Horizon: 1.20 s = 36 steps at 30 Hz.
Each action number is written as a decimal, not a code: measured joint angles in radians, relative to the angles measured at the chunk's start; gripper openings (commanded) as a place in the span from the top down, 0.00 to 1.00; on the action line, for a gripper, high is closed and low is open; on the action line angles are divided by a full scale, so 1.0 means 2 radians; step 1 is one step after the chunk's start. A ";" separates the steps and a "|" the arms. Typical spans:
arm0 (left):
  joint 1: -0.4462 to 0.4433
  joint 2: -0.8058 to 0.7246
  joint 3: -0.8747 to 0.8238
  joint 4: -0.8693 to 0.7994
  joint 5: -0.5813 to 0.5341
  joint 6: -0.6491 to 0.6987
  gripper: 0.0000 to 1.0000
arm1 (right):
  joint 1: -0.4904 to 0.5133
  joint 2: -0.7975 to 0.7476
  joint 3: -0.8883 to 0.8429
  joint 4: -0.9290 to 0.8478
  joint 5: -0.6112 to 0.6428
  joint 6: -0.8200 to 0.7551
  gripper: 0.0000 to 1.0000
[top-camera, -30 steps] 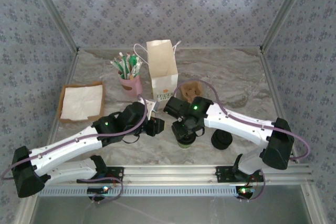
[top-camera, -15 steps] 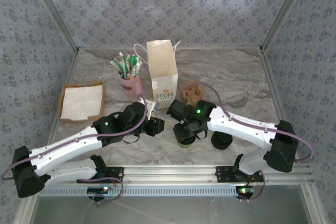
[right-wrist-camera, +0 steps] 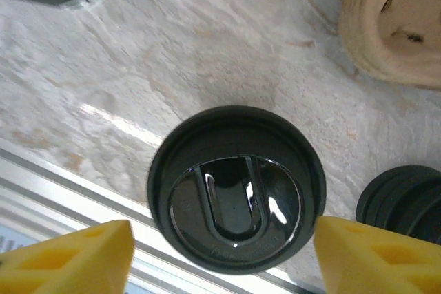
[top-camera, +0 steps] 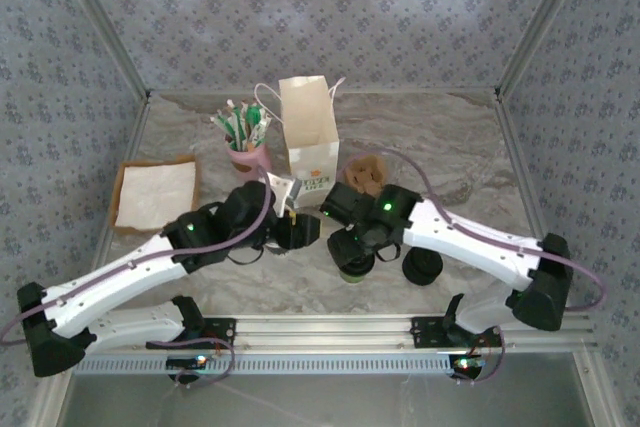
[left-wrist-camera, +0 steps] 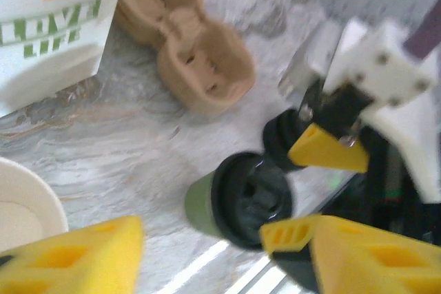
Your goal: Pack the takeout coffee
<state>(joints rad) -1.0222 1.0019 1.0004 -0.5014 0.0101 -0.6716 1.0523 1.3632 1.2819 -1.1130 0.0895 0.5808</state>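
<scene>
Right wrist: small paper cup with round black plastic lid (right-wrist-camera: 236,187), upright, straight beneath released right gripper (right-wrist-camera: 224,256). Farther off, released left gripper (left-wrist-camera: 207,259).

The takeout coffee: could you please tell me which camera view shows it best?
The right wrist view: the takeout coffee sits centred, its black lid seen whole from straight above. The left wrist view shows it blurred, at an angle. The top external view shows it small, mostly hidden beneath the right gripper.
</scene>
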 measured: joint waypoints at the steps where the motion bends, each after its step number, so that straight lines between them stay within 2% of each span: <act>1: 0.001 0.000 0.020 -0.008 -0.002 0.002 0.14 | -0.005 -0.012 0.002 0.001 -0.001 -0.002 0.17; 4: 0.003 0.000 0.071 -0.028 -0.013 0.001 0.02 | -0.022 -0.058 0.007 0.005 -0.010 -0.014 0.08; 8: 0.010 -0.001 0.109 -0.046 -0.029 -0.009 0.00 | -0.040 -0.112 0.003 0.017 -0.029 -0.033 0.00; 13: 0.017 0.004 0.109 -0.068 -0.028 -0.038 0.01 | -0.056 -0.157 -0.022 0.027 -0.038 -0.056 0.00; 19: 0.017 0.027 0.109 -0.144 -0.030 -0.085 0.01 | -0.092 -0.162 -0.038 0.035 -0.017 -0.057 0.00; 24: 0.017 0.002 0.101 -0.187 -0.046 -0.120 0.01 | -0.120 -0.162 -0.065 0.052 -0.017 -0.049 0.00; 31: 0.017 -0.045 0.100 -0.233 -0.088 -0.131 0.01 | -0.119 -0.158 -0.114 0.071 -0.017 -0.048 0.00; 36: 0.018 -0.090 0.092 -0.262 -0.118 -0.137 0.00 | -0.096 -0.151 -0.125 0.073 -0.017 -0.051 0.00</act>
<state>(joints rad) -0.9859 0.8219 1.1847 -1.0264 -0.2256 -0.9463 0.8597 1.0615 1.0325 -0.9665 0.0563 0.4786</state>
